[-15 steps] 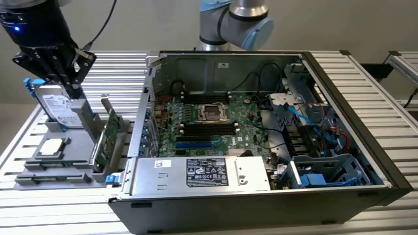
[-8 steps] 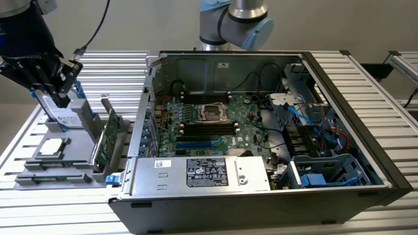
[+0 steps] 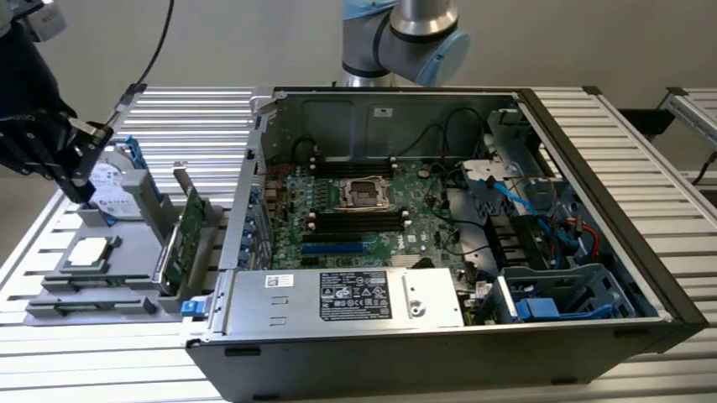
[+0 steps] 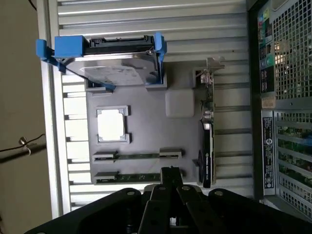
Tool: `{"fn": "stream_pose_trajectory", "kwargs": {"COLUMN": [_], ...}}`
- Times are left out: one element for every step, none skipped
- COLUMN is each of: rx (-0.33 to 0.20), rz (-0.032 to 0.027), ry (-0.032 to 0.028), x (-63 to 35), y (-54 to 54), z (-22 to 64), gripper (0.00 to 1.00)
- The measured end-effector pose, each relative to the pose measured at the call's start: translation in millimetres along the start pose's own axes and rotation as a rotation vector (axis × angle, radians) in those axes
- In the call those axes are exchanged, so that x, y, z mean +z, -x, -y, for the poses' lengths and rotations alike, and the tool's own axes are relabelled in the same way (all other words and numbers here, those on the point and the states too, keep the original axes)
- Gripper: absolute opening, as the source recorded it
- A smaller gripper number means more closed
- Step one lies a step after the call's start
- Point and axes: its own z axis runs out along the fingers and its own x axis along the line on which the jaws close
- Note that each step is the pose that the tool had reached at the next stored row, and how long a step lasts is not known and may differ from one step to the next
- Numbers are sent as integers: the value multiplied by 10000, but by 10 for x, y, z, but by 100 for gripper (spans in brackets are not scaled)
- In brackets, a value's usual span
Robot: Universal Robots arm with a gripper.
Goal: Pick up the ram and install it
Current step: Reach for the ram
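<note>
Two rams lie in holders on the grey fixture tray (image 4: 146, 131): one thin dark stick (image 4: 139, 156) and a second (image 4: 139, 175) beside it. My black gripper (image 4: 170, 171) hangs above the tray, and its fingertips look pressed together with nothing between them. In the wrist view the tips overlap the end of the second stick. In the exterior view the gripper (image 3: 81, 195) is at the far left, over the tray's hard-drive end. The motherboard's black slots (image 3: 358, 221) lie inside the open computer case (image 3: 605, 210).
Also on the tray are a hard drive in a blue bracket (image 4: 114, 68), a square silver processor chip (image 4: 112, 124) and a wide green card (image 4: 207, 146) standing on edge next to the case wall. Cables (image 3: 538, 218) crowd the case's right side. The power supply (image 3: 348, 295) sits at the front.
</note>
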Motion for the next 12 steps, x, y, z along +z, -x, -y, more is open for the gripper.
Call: {"fn": "stream_pose_trajectory", "kwargs": {"rx": [0,0,1,0,0,0,-1,0,0,0,-1,-1], "rz": [0,1,0,0,0,1,-1,0,1,0,-1,0], "ry": [0,1,0,0,1,1,-1,0,1,1,0,1], "x": [7,14,21,28,36,44,51,62,71,73,72,72], "y": [-26,-51,-77,-105,-131,-159,-190,-227,-269,-277,-277,-277], "z": [29,57,85,115,142,167,191,211,226,229,229,229], "gripper": [11,11,11,11,11,11,11,11,11,11,11,11]}}
